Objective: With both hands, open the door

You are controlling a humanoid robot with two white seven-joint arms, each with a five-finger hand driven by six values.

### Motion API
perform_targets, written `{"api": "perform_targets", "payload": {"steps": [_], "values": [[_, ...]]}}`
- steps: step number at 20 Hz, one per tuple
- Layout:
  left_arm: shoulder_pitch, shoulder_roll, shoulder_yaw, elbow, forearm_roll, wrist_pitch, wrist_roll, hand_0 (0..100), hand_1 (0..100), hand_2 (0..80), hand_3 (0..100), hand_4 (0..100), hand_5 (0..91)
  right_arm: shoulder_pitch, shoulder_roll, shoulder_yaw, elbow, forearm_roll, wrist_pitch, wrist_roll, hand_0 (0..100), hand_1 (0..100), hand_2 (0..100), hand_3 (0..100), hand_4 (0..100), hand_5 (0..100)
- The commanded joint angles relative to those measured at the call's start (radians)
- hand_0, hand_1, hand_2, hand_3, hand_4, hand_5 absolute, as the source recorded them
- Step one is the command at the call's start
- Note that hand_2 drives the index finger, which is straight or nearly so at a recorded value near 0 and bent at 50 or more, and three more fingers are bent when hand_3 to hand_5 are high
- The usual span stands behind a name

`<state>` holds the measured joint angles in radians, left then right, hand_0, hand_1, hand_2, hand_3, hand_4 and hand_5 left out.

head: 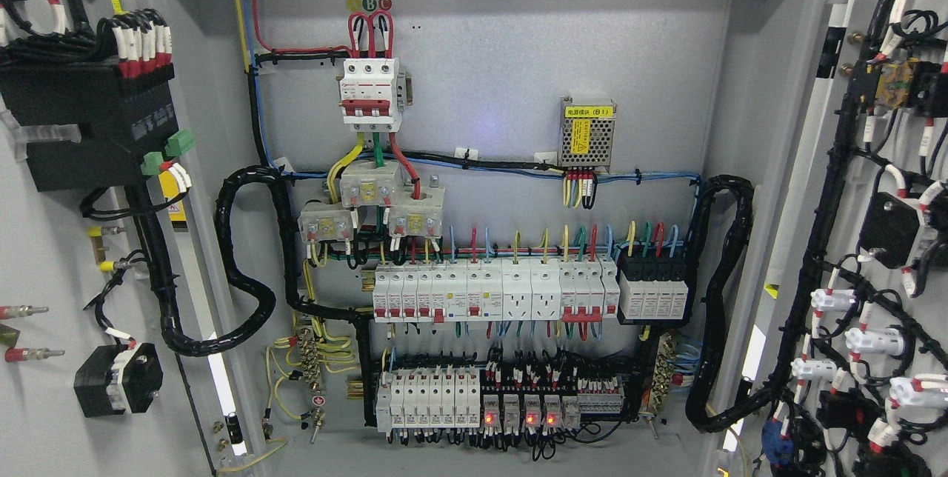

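Neither hand shows in the head view, so whether their fingers are apart or together cannot be told. Both doors stand swung wide. The left door (44, 255) fills the picture's left edge, its grey painted inner face turned toward the camera and carrying a black box (89, 121) with green plugs, a small black block (118, 381) lower down, and a corrugated black hose (244, 269) that loops from door to cabinet. The right door (852, 166) fills the right edge in the same way, its inner face crowded with black wire bundles and white lamp backs (874, 340). A pale sealing strip runs along each door's inner edge. Between the two doors the cabinet mouth lies fully open, with clear room across its whole width.

Farther back, the flat grey back panel (503, 55) holds the gear. At the bottom sits a row of white breakers and relays (518, 407) with red lights lit. Above it runs a longer row of white breakers (496, 292), with a black module (655, 288) at its right end. Higher still are three grey blocks (370, 203), a white-and-red main breaker (370, 92), and a perforated metal power supply (587, 135) with a yellow label. Coloured wires in red, yellow, green and blue run between them.
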<state>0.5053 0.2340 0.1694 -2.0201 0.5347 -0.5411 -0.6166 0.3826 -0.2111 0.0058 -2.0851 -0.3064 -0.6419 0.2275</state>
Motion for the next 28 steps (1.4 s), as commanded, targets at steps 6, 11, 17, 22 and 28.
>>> {"api": "perform_targets", "payload": {"steps": [6, 11, 17, 22, 28], "values": [[0.006, -0.022, 0.211, -0.011, 0.135, 0.119, 0.000, 12, 56, 0.0, 0, 0, 0.0, -0.001, 0.029, -0.040, -0.004, 0.000, -0.027, 0.000, 0, 50, 4, 0, 0, 0], [-0.023, -0.015, 0.294, 0.044, 0.165, 0.164, -0.003, 12, 56, 0.0, 0, 0, 0.0, -0.001, 0.030, -0.047, -0.003, -0.010, -0.021, -0.002, 0, 50, 4, 0, 0, 0], [-0.082, 0.010, 0.361, 0.115, 0.223, 0.228, -0.100, 12, 56, 0.0, 0, 0, 0.0, 0.001, 0.067, -0.079, -0.001, -0.011, -0.018, -0.002, 0, 50, 4, 0, 0, 0], [-0.126, 0.022, 0.432, 0.188, 0.229, 0.266, -0.103, 12, 56, 0.0, 0, 0, 0.0, 0.009, 0.087, -0.112, 0.003, -0.011, -0.019, -0.002, 0, 50, 4, 0, 0, 0], [-0.151, 0.054, 0.492, 0.256, 0.297, 0.334, -0.104, 12, 56, 0.0, 0, 0, 0.0, 0.009, 0.119, -0.152, 0.019, -0.056, -0.013, -0.002, 0, 50, 4, 0, 0, 0]]}}
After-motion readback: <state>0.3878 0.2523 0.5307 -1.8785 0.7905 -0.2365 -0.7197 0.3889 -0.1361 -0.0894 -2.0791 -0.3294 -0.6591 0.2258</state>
